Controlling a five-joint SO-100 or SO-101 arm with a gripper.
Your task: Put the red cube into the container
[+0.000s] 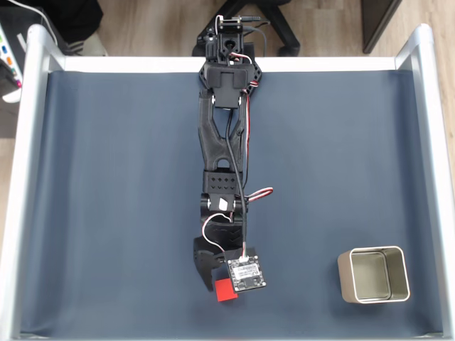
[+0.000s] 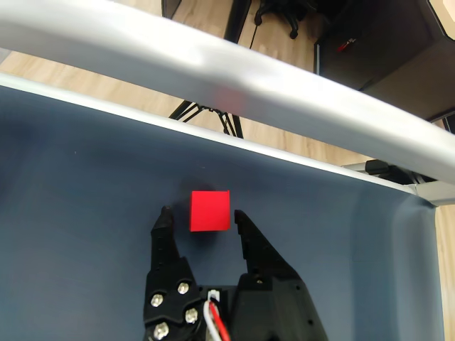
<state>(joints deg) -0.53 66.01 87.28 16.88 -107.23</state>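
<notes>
Dark blue-grey matting [image 1: 106, 199] covers the whole work surface, hemmed by a pale silver metal frame [image 1: 28, 177] that runs along the left, right and far sides in the fixed view; in the wrist view the same rail [image 2: 234, 78] sweeps across the top as a broad grey band, with the mat curving up to meet it. Beyond the frame lie light wooden floorboards [image 1: 156, 25] and the dark legs of a chair base [image 1: 274, 21].

Wide bare stretches of mat lie to either side of the black, five-joint robot arm [image 1: 226, 142], which reaches from the far edge straight down the middle towards the near edge. Its two-finger gripper [image 2: 201, 217] sits low over the mat close to that near edge. The jaws stand moderately apart, and the small bright-red matte cube [image 2: 210, 211] lies between the fingertips in the wrist view, with a sliver of mat visible on each side, so neither finger [image 2: 165, 227] can be said to press on it. In the fixed view the cube [image 1: 225, 290] peeps out beside the small circuit board [image 1: 247, 273] on the wrist.

Well to the right in the fixed view, near the lower right corner of the mat, stands the small square silver-beige tin [image 1: 346, 273] with rounded corners and a pale rim. It sits upright, mouth open, dull grey inside with nothing in it, well apart from the cube and the arm.
</notes>
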